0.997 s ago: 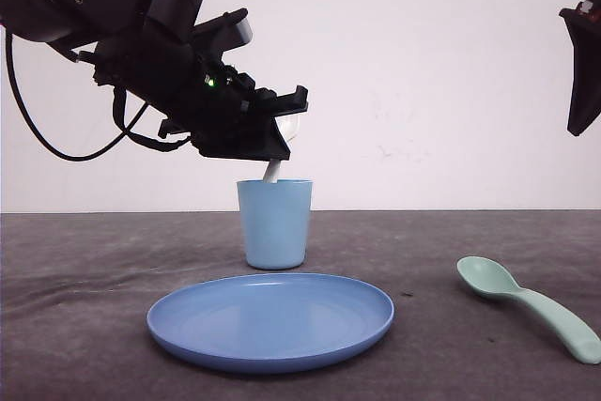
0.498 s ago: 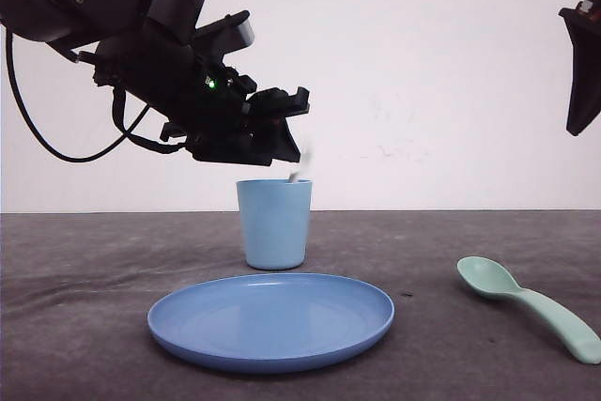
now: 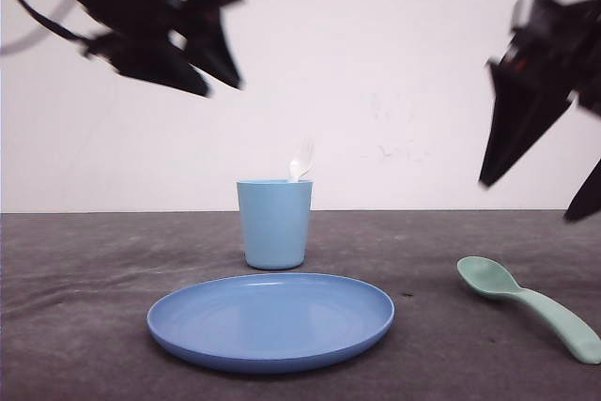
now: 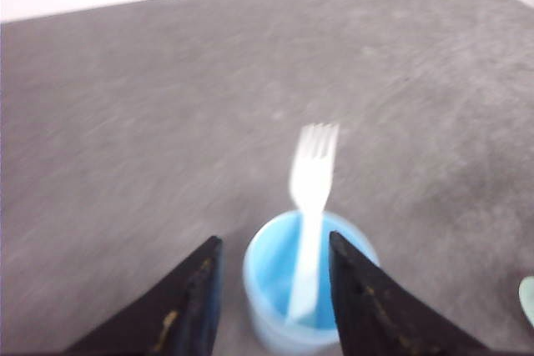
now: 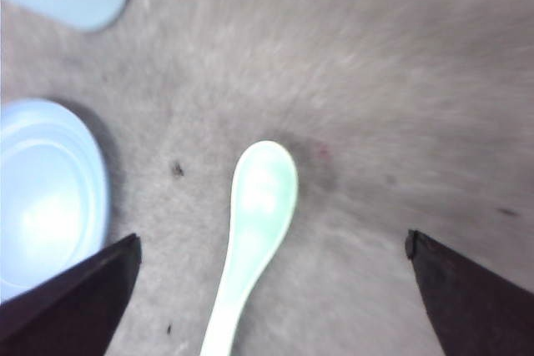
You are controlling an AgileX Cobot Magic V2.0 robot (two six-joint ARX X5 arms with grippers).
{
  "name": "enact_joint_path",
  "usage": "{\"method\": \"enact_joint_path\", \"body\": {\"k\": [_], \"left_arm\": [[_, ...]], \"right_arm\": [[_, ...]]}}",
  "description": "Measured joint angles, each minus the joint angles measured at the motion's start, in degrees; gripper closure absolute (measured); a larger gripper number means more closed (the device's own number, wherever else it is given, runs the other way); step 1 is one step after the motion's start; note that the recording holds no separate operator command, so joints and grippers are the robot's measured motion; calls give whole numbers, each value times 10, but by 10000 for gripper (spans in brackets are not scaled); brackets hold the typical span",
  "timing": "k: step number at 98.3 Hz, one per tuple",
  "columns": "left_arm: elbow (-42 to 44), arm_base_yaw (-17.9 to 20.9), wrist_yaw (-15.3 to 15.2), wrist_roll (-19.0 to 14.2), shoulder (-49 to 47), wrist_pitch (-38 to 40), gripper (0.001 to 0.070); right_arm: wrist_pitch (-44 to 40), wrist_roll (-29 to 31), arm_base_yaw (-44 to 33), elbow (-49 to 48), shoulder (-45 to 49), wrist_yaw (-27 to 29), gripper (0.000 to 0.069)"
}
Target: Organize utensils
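Note:
The white fork stands in the light blue cup, tines up and leaning on the rim; in the left wrist view the fork rests inside the cup. My left gripper hangs open, high up and to the left of the cup, with nothing in it. The mint-green spoon lies on the table at the right, bowl toward the plate. My right gripper is open above it, and the spoon lies between the wide-spread fingers, untouched.
A round blue plate sits in front of the cup, near the table's front edge, and shows again as the plate in the right wrist view. The grey table cloth stretches to a white back wall.
My left gripper has opened, let the fork drop into the cup, and lifted up and to the left. My right arm has swung down and inward over the spoon.

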Motion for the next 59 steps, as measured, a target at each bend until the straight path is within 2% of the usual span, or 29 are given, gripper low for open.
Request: {"method": "enact_joint_path", "body": {"k": [27,35,46,59], "left_arm": [[0,86,0,-15,-160,-214,477],[0,113,0,-16,-195,-263,477],[0,140,0,-15,-239,-304,477],[0,161,0,-15,-277,-323,477]], "right_arm": [[60,0,32,-1,100,-34,78],[74,0,41,-1,118,-38,106],[89,0,53,-1,129,-38,217],[100,0,61,-1,129,-26,452]]}}
